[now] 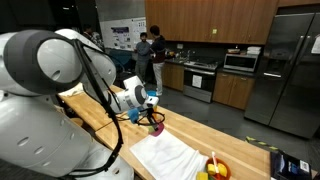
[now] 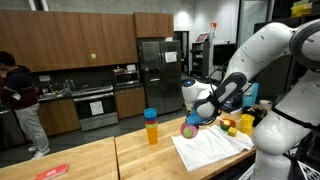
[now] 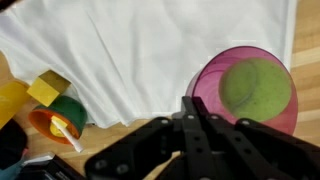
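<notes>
A translucent pink bowl [image 3: 245, 95] with a green ball [image 3: 255, 88] in it shows at the right of the wrist view, partly over a white cloth [image 3: 150, 50]. My gripper [image 3: 192, 106] is shut, its black fingertips pressed together on the bowl's near rim. In both exterior views the gripper [image 1: 151, 113] [image 2: 203, 113] hangs over the wooden counter [image 1: 185, 128], with the pink bowl [image 1: 157, 127] [image 2: 190, 128] right at its tips, just above the cloth's [image 2: 212, 148] edge. The bowl hangs free in my grip.
A yellow block [image 3: 46, 88] and a green and orange bowl with things in it lie at the cloth's edge. A stack of coloured cups, blue on top, stands on the counter. Toy fruit [image 1: 212, 168] sits past the cloth. People [image 1: 146, 55] stand in the kitchen behind.
</notes>
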`<state>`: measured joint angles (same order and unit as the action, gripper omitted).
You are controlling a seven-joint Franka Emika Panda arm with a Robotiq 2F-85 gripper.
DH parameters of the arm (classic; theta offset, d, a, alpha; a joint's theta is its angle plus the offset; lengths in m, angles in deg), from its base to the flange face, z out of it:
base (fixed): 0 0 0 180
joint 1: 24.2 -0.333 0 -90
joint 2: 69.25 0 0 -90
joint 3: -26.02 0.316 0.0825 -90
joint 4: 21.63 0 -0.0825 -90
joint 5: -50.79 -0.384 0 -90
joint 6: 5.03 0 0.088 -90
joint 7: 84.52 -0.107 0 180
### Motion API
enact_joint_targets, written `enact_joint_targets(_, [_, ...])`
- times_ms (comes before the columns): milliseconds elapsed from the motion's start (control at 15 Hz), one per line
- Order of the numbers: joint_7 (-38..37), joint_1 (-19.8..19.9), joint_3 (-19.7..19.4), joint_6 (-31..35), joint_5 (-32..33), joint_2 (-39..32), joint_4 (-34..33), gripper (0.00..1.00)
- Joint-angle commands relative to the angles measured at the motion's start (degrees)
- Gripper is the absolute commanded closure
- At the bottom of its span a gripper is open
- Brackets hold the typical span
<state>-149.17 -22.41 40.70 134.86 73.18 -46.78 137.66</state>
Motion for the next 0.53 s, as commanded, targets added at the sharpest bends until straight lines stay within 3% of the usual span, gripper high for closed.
enact_joint_targets(0, [-0.52,2.97,-3.40,12.33,-1.43,-2.78,0.00,0.99])
enact_joint_targets(267, [5.25,2.24,-8.45,24.43,-12.09,-7.79,0.04,0.99])
enact_joint_targets(400, [12.30,-1.16,-11.78,27.61,-21.95,-10.31,0.09,0.99])
enact_joint_targets(467, [16.28,-4.72,-14.81,27.93,-27.53,-11.52,0.08,0.99])
